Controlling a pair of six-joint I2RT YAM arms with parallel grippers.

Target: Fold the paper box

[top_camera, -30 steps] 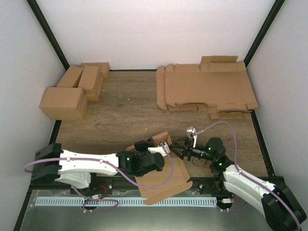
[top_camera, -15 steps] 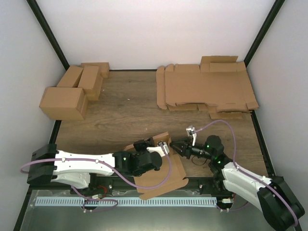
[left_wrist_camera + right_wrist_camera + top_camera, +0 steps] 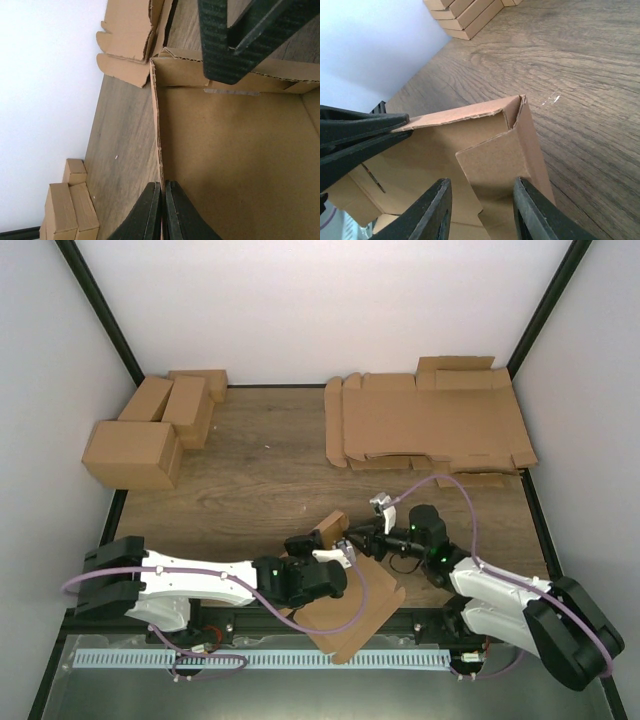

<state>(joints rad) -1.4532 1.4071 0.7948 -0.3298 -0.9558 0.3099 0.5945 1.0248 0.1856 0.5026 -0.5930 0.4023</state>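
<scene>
Paper box is sitting near-centre at the near edge of the wooden surface, btwn the two arms. Its near corner is sticking out past the wood, over the black frame. Can't tell whether the base is lying flat or tilting.

Box is part-folded: base panel is lying open, inside face up, one long wall is standing up along the left side, and a short end flap is folding in at the far corner.

L gripper: jaws are pressing together, pinching the top edge of the standing wall. In the L wrist view the cardboard edge is running straight into the seam btwn the fingers. The R wrist view is showing the same pinch from the other side, a bit left of the corner.

R gripper: jaws are standing part spread, straddling the end flap at the far corner. A sliver of gap is showing btwn one finger and the flap edge. The other finger is overlapping the corner's outer face, and I can't tell if it's touching. Nothing is being pinched as far as visible.

In the top view both grippers are working at the same far corner of the box, tips near each other.

Stack of flat die-cut sheets is lying far right. Group of finished boxes is sitting far left. Both are well apart from the paper box.
</scene>
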